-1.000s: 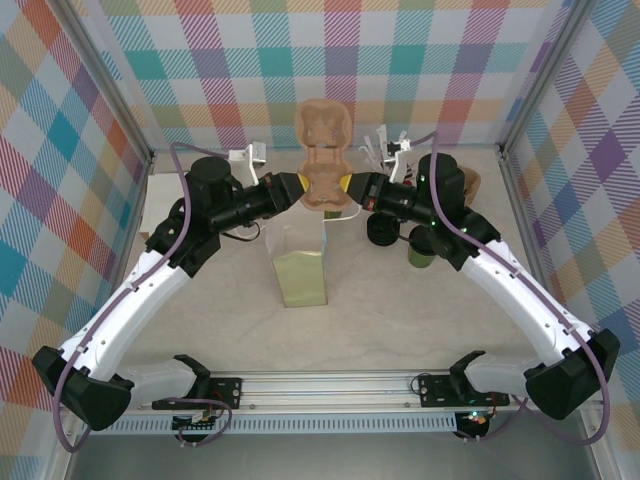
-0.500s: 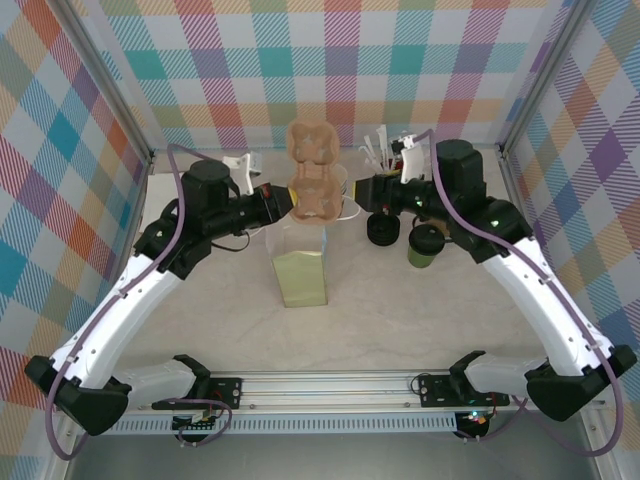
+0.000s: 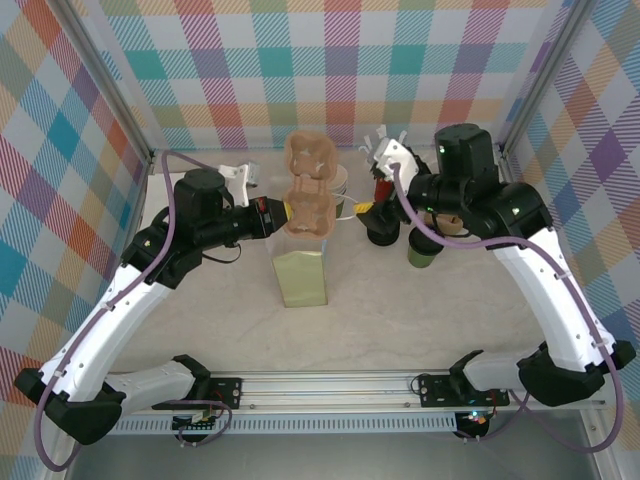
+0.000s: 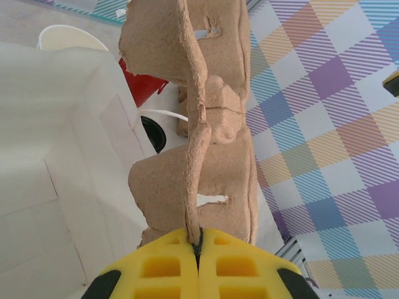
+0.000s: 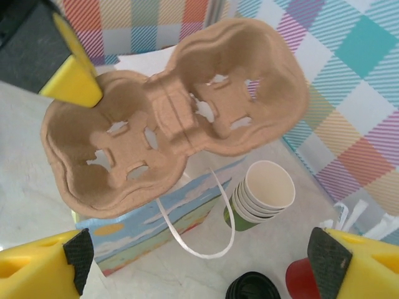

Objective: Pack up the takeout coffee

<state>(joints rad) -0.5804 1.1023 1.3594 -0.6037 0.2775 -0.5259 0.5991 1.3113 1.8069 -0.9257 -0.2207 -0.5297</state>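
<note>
Right wrist: landscape-printed paper bag (image 5: 134, 237) under cup carrier (image 5: 168, 118).

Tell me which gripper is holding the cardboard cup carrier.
The left gripper: its jaws are pinched shut on the cup carrier at its edge. The right gripper is wide open, apart from it.

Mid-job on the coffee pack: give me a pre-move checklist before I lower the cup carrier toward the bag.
1. Left hand shut on the cup carrier edge: ok.
2. Right hand open, apart from the carrier: ok.
3. Paper bag upright, mouth open: ok.
4. Carrier lined up over the bag mouth: cannot tell.
5. Takeout coffee upright, outside the bag: ok.
</note>
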